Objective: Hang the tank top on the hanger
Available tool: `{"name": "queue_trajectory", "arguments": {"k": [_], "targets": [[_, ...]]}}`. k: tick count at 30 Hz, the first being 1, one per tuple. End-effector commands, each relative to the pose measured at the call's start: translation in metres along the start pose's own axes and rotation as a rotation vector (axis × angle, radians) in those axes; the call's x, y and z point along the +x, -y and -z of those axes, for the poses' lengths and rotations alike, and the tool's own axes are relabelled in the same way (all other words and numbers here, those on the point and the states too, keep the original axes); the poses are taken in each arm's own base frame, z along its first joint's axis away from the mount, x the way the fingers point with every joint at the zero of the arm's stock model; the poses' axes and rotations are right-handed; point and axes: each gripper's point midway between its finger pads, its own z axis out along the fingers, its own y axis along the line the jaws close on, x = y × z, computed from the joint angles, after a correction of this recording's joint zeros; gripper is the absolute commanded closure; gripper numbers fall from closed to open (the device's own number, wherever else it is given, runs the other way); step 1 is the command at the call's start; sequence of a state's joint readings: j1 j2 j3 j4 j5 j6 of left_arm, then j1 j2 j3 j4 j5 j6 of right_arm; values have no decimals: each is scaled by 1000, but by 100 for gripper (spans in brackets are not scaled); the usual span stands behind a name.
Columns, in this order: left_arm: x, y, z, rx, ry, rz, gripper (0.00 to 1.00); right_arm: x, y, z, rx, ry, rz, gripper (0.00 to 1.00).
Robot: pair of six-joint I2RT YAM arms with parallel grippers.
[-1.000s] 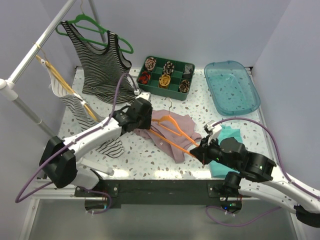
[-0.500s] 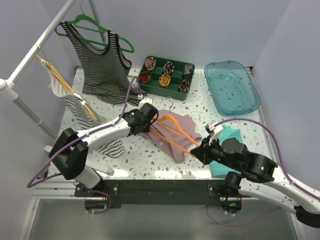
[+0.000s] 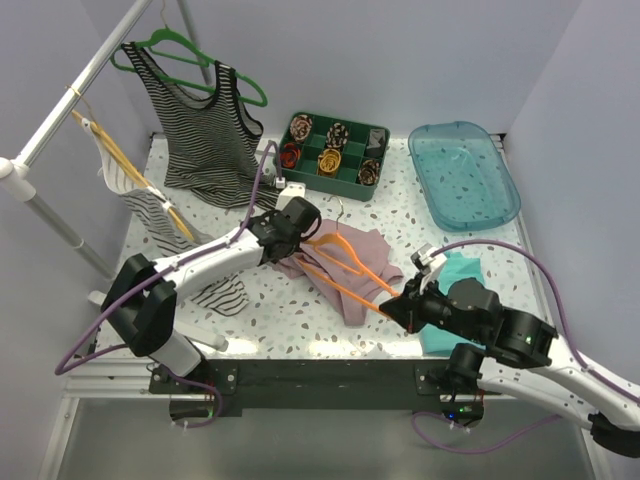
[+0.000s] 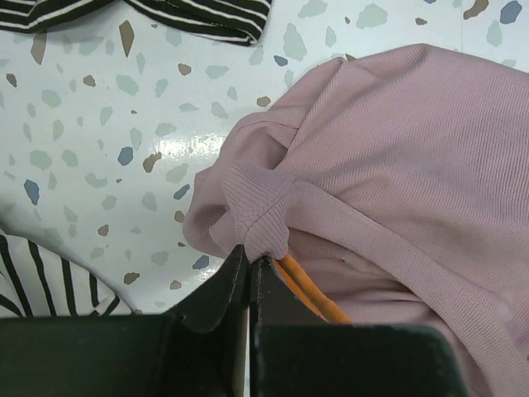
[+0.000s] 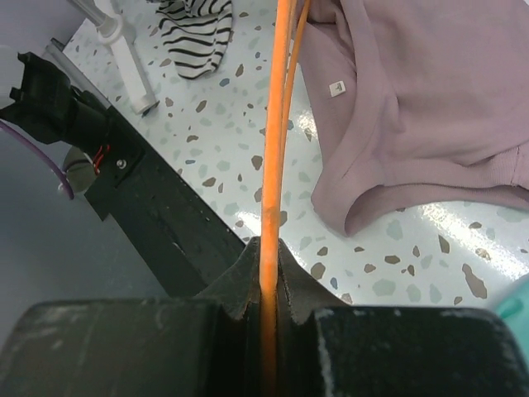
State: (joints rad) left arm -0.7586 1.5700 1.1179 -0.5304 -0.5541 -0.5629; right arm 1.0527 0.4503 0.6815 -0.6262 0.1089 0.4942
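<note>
Left wrist view: the left hand (image 4: 250, 266) has its jaws squeezed shut on a bunched-up fold of the tank top (image 4: 397, 149), right at a ribbed edge band. The rest of the top spreads out to the right and far side of the fingertips. It's soft, dusty-pink knit with fine ribbing, lumpy and creased rather than flat. A bit of the hanger (image 4: 310, 296) pokes out from under the fabric just beside the jaws: thin, smooth, bright orange plastic.

From the top camera the tank top sits mid-table, between the two arms. The left hand is at its far-left edge and the right hand (image 3: 398, 305) just off its near-right corner. The hanger runs diagonally across the pink cloth, with its small metal hook at the far end.

In the right wrist view that hand is clamped narrow on the hanger's thin orange rod, which shoots straight away from the fingers over the speckled, glossy terrazzo table (image 5: 223, 141). The top's hem and a tiny white tag lie just right of the rod. A teal cloth (image 3: 455, 272) lies by the right arm.
</note>
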Motion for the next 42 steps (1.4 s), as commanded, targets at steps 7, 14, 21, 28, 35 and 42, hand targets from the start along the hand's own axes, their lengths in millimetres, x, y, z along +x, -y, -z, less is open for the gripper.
{"name": "queue_trajectory", "arguments": {"k": [7, 14, 21, 28, 35, 42], "targets": [[-43, -18, 24, -67, 87, -3, 100, -29, -14, 10, -87, 157, 17, 100], [-57, -14, 42, 3, 124, -4, 100, -27, -17, -4, -111, 177, 15, 100], [-64, -10, 57, 63, 145, -36, 100, -25, -10, -21, -90, 220, 14, 100], [-47, -12, 56, 67, 97, -78, 100, -34, 5, -13, -19, 292, -1, 100], [-44, -8, 69, 119, 98, -71, 100, -34, 9, -17, 11, 281, 30, 100], [-65, -7, 82, 141, 153, -28, 96, -16, -14, -42, -136, 243, 35, 100]]}}
